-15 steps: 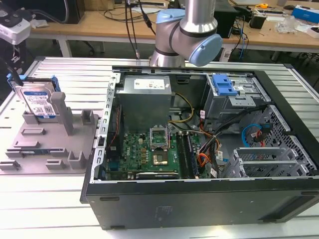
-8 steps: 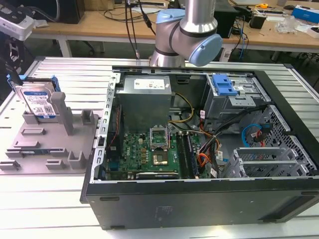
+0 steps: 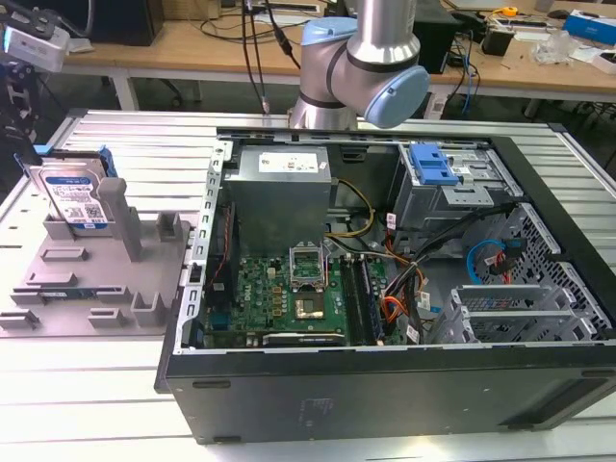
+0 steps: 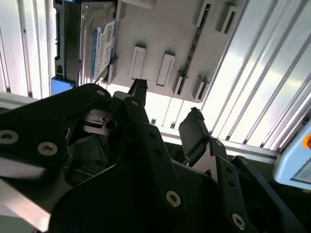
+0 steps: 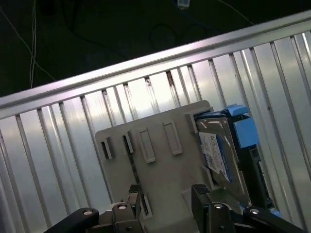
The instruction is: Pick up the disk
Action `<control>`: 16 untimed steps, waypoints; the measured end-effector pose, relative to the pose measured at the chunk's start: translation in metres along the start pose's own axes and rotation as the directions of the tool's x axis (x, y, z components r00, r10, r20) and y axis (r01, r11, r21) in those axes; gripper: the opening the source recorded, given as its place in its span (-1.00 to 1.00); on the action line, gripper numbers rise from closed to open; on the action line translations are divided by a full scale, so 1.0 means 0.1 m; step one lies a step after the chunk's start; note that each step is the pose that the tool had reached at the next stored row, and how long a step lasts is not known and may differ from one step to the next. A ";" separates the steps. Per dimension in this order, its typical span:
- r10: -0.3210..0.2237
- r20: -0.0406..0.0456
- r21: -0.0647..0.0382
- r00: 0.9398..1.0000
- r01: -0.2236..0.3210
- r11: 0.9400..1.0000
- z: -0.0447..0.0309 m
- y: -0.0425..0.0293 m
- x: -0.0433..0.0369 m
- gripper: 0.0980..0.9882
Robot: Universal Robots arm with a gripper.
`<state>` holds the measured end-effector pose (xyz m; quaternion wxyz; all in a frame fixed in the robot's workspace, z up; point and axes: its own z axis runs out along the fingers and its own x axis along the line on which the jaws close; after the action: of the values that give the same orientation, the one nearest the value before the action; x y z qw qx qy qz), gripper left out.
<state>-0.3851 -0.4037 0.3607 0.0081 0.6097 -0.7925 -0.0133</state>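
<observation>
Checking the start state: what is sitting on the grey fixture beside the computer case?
The disk stands on edge at one corner of the fixture, between upright posts. The posts cover its lower edge, so its seating is hidden. The open gripper holds nothing.

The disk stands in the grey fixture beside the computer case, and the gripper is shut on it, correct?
No. The disk does stand in the grey fixture beside the computer case, but the gripper is open and holds nothing: the second wrist view shows its jaws apart, clear of the disk.
</observation>
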 end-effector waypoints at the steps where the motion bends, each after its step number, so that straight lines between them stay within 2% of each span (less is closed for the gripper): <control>1: -0.037 -0.001 0.000 0.999 0.037 0.999 0.008 0.000 0.000 0.00; 5: -0.120 -0.004 0.000 0.993 0.120 0.993 0.028 -0.001 0.000 0.00; 7: -0.170 -0.007 0.000 0.985 0.170 0.985 0.039 -0.003 0.000 0.00; 13: -0.185 -0.007 0.001 0.983 0.185 0.983 0.040 -0.006 -0.001 0.00; 16: -0.185 -0.008 0.001 0.983 0.185 0.983 0.041 0.021 -0.083 0.00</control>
<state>-0.3851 -0.3951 0.3566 0.0092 0.6807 -0.7324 -0.0109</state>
